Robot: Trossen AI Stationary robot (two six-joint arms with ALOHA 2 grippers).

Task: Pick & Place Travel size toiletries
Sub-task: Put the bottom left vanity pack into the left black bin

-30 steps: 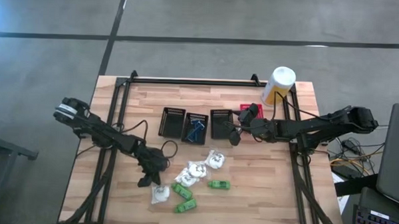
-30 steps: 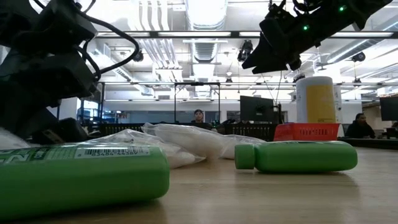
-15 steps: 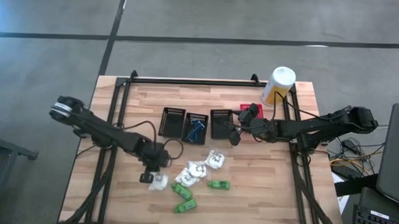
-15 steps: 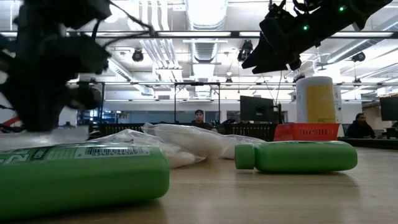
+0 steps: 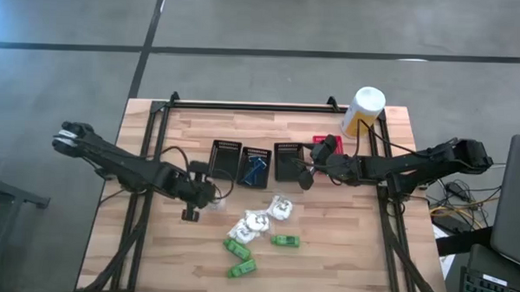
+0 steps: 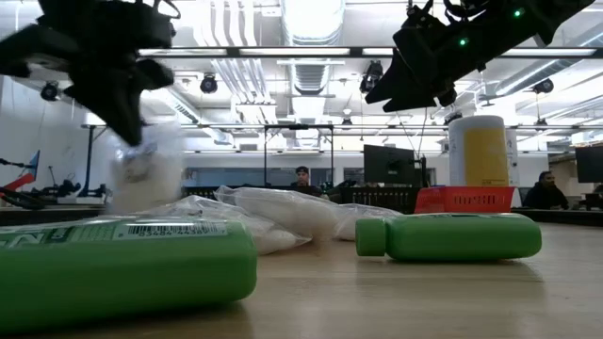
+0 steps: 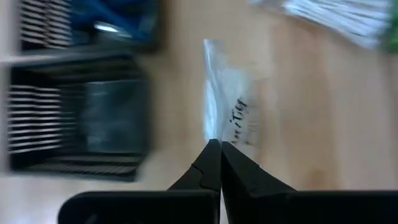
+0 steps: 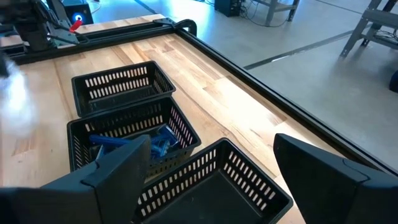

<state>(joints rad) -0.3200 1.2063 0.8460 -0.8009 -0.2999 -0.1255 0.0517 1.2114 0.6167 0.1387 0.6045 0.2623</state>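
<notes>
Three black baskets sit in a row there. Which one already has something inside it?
The middle black mesh basket: blue items lie in it. The left black mesh basket and the right black mesh basket, under the right end effector, look empty.

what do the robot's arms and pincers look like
Both arms are dark, slim and jointed, with black cables looping along them. The left arm has a pale silvery joint at its outer end. Each pincer has two flat black fingers: the left pincer tapers to thin pointed tips, and the right pincer has broad angular fingers. Small green lights glow on the right arm.
</notes>
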